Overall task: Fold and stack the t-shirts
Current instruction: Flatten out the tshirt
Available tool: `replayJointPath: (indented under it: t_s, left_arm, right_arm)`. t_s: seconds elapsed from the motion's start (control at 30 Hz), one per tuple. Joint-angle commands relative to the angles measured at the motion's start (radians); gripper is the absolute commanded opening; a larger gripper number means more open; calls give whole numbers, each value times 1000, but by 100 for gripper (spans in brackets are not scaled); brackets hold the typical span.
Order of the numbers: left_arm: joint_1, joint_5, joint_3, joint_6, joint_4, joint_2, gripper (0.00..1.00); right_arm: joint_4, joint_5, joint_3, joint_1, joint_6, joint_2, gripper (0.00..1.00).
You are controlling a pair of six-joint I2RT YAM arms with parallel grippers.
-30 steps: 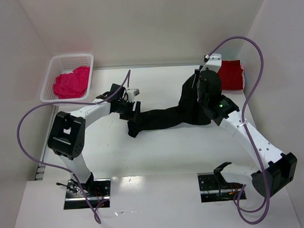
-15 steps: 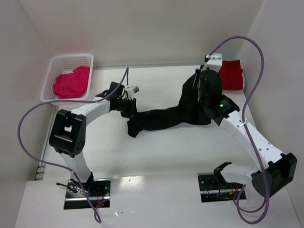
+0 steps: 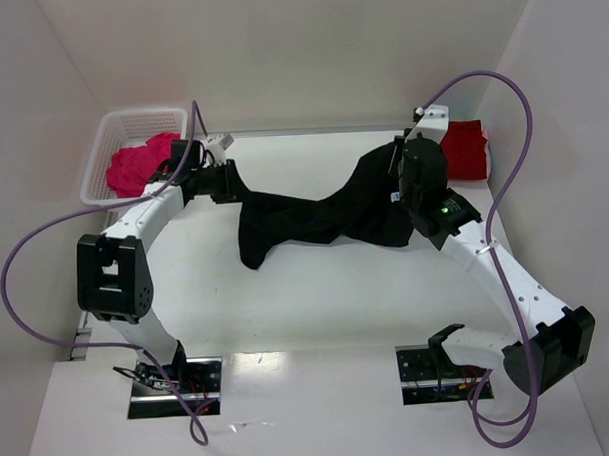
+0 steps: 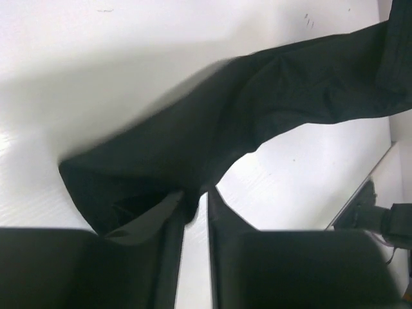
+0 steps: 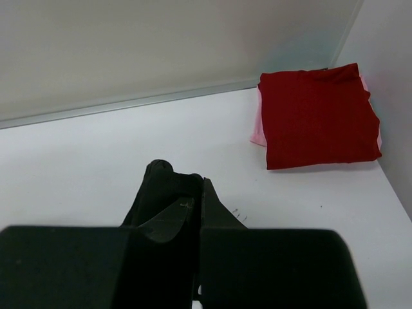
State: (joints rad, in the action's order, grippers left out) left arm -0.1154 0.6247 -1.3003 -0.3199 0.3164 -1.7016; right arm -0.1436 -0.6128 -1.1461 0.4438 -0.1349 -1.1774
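A white mesh basket [image 3: 146, 116] is sitting at the far left corner of the tabletop [image 3: 317, 298], and a crumpled pink shirt [image 3: 137, 166] is lying inside it. At the far right corner a red shirt [image 3: 464, 147] is lying folded flat, with a pale pink edge showing beneath it in the right wrist view.

The left arm is reaching far forward and to the left, putting the left gripper [image 3: 235, 183] just beside the basket's right side. Its jaws are standing narrow and are pinching one end of the black shirt [image 3: 314, 218], whose cloth is bunching at the fingertips in the left wrist view.

The right arm is stretching forward along the right side, with the right gripper [image 3: 397, 153] near the red shirt but apart from it. Its jaws are closed tight on the other end of the black shirt.

The black shirt is hanging stretched between the two grippers across the middle of the tabletop, and a loose part is drooping onto the tabletop below the left end.
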Motion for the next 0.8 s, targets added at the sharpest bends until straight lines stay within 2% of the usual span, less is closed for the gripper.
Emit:
replayJointPath:
  t_s: [0.0,0.03,0.07,0.2,0.3,0.53,0.63,0.77]
  left_arm:
    - [8,69,-30,-39,-56,-32,29]
    - [8,69,-30,-39,-56,-45,42]
    - [8,69,-51,-39,-56,-46,48]
    - [8,46,-71,-13,-28,-59,64]
    - [8,35,-56,22,22,-38,68]
    - [8,32,154,13,55,65,72]
    - [-42,18,222,-25,41,65,72]
    - [-92,-78,222,-53,21,43,72]
  right_arm:
    - [61,-16,-29,-8,4,27,0]
    - [61,-16,-29,-8,4,27,0]
    - [61,-16,-29,-8,4,27,0]
    - [61,-16,-20,-8,4,27,0]
    - [61,-16,-20,-8,4,27,0]
    - [61,-16,-29,-8,4,18,0]
    - [70,-16,-29,-8,4,9,0]
    - [70,-5,-38,-8,4,9,0]
